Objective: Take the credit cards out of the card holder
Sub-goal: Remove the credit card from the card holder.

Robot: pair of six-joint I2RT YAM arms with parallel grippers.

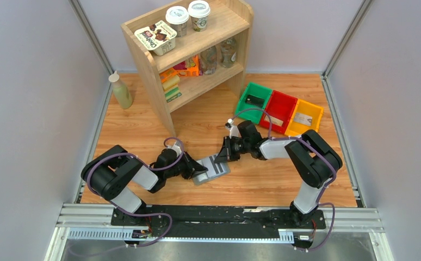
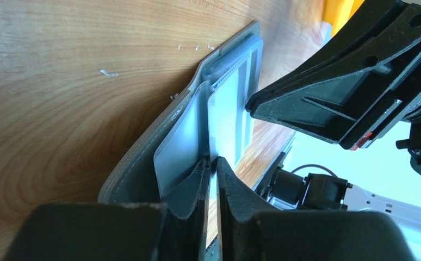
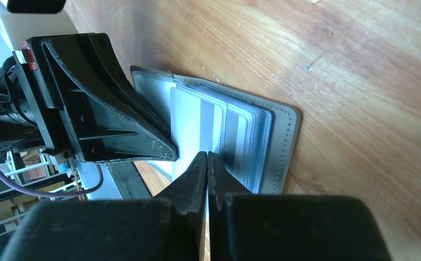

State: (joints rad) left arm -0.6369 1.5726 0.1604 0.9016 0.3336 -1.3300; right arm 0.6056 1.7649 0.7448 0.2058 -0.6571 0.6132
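The grey card holder (image 1: 211, 169) lies open like a book on the wooden table between both grippers, pale pockets facing up. My left gripper (image 1: 197, 170) lies low over its left half, jaws (image 2: 212, 159) a narrow slit apart with nothing held. The holder's grey cover (image 2: 137, 174) curls up beside it. My right gripper (image 1: 221, 159) comes in from the right and is shut. Its tips (image 3: 206, 153) rest on a whitish pocket leaf (image 3: 189, 119) with a grey stripe. More pockets fan out toward the cover's stitched edge (image 3: 284, 141).
Green (image 1: 254, 100), red (image 1: 278, 109) and yellow (image 1: 304, 117) bins stand in a row at the back right; the yellow one holds a pale flat item. A wooden shelf (image 1: 197, 49) with cups and snacks stands at the back centre. Left of it is a bottle (image 1: 121, 91).
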